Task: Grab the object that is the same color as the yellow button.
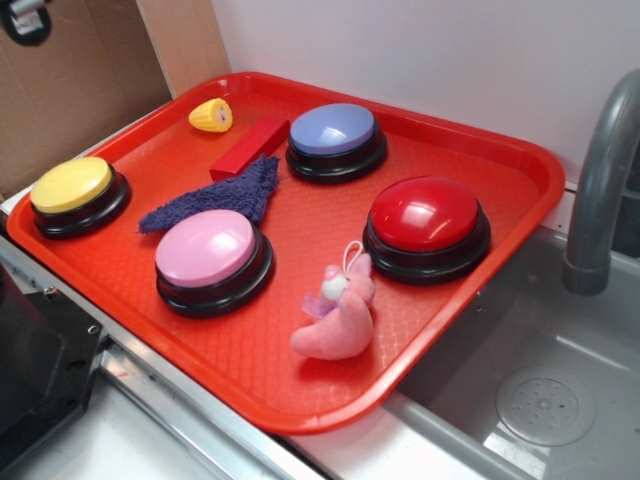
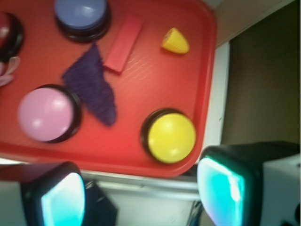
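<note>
My pincer (image 2: 141, 193) hangs open over the near edge of the red tray (image 1: 480, 135), holding nothing, with the yellow button (image 2: 170, 136) just ahead. The toy corn piece (image 2: 175, 41) lies in the far corner, beside the red block (image 2: 123, 43). It looks light, hard plastic, probably ridged though the wrist view is blurred; being conical, I would pinch it across its thicker middle so it cannot squirt out.

Yellow corn piece (image 1: 211, 116) on red tray (image 1: 300, 390)
</note>
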Motion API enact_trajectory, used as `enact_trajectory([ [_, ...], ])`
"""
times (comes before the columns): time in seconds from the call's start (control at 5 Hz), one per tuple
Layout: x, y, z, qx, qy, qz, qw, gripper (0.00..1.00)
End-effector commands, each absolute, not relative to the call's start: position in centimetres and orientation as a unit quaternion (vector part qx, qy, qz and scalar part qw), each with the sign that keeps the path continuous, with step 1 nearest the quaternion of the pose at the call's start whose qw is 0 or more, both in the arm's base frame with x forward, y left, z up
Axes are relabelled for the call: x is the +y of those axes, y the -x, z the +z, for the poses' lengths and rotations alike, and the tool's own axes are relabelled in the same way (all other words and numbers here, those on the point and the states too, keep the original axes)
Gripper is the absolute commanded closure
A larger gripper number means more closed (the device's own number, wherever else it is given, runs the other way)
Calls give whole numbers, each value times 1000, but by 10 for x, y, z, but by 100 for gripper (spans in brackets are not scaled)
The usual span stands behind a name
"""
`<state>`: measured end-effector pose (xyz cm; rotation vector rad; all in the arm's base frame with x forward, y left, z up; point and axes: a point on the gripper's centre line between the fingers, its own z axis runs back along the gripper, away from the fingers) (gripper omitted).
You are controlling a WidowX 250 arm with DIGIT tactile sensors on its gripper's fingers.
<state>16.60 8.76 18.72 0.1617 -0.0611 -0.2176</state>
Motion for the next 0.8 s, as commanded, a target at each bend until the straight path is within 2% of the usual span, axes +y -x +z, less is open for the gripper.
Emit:
enact_trajectory([
  [0.0,96,-233,150,-37,-136,-254,957,0],
  [0.6,128,-285,96,12,-146,-354,924,0],
])
